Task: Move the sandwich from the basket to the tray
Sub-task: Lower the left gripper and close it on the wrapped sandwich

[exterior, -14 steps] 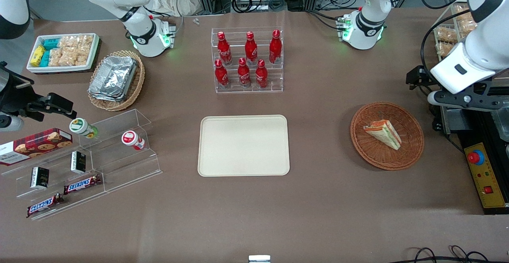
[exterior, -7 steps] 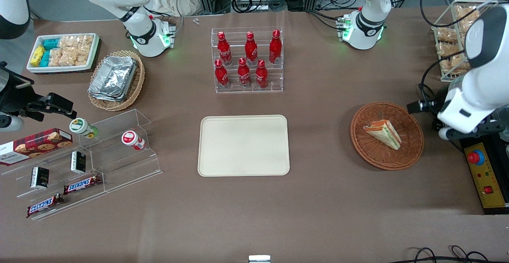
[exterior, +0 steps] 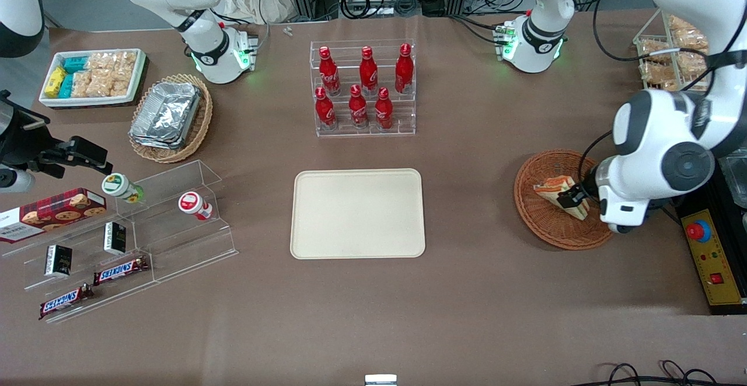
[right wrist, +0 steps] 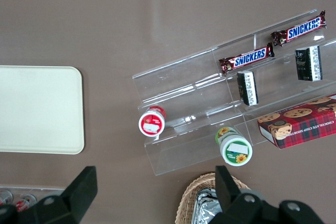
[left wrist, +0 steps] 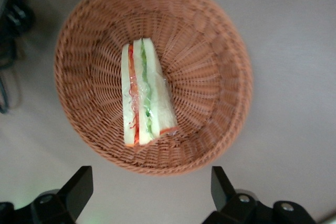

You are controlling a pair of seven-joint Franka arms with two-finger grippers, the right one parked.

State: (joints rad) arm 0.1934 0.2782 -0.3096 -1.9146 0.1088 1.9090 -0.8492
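Brown table top (exterior: pixel 467 292) fills your view, with lots of snacks set out on it. Your gripper (left wrist: pixel 152 187) hangs above the round basket (exterior: pixel 607 222), toward the working arm's end of the table. Its two black fingers (left wrist: pixel 79 184) are spread wide apart, and they hold nothing. You can see the table and the basket rim between them.

The sandwich (left wrist: pixel 144 93) lies in the middle of the basket (left wrist: pixel 210 40). It is a white bread wedge with red, orange and green stripes inside, and it is lying on its side. In the front view, the sandwich (exterior: pixel 551 190) is partly covered by the arm above it.

The cream tray (exterior: pixel 358 213) sits flat in the middle of the table, well apart from the basket. It is bare on top.

Six red bottles (exterior: pixel 363 85) stand in a clear rack, farther from the front camera than the tray. Candy bars (exterior: pixel 119 269) and a cookie box (exterior: pixel 49 214) rest on clear steps toward the parked arm's end.
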